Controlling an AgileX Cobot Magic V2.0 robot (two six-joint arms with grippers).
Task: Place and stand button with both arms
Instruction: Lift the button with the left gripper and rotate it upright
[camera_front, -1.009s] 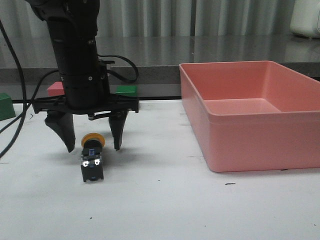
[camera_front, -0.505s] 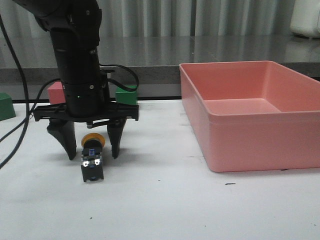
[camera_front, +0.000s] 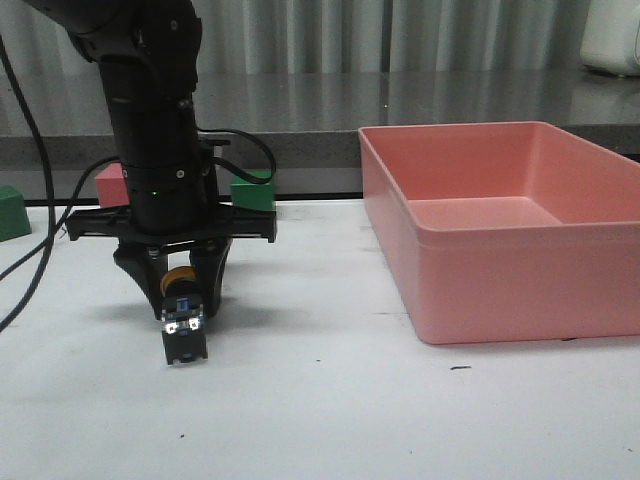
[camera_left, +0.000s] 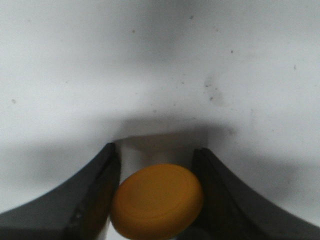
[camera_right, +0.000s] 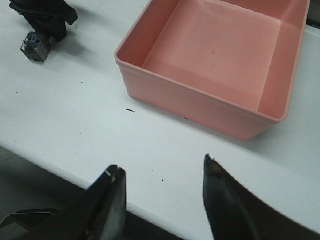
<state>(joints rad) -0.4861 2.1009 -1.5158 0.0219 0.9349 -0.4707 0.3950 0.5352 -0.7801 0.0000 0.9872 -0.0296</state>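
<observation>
The button (camera_front: 183, 335) lies on its side on the white table, black base with metal contacts towards the camera, yellow cap (camera_front: 178, 278) away from it. My left gripper (camera_front: 183, 300) points straight down over it, and its fingers are closed against both sides of the cap. In the left wrist view the yellow cap (camera_left: 157, 200) sits squeezed between the two black fingers (camera_left: 95, 195). My right gripper (camera_right: 163, 165) is open and empty above the table's front edge, far from the button (camera_right: 36, 46); it is out of the front view.
A large pink bin (camera_front: 480, 300) stands on the right, also in the right wrist view (camera_right: 200, 105). A pink cube (camera_front: 110, 180) and a green cube (camera_front: 252, 188) sit behind the left arm; another green block (camera_front: 10, 212) is at the far left.
The left gripper's fingers, spread on either side of the button before, have closed onto its yellow cap. The button has stayed in the same place.
</observation>
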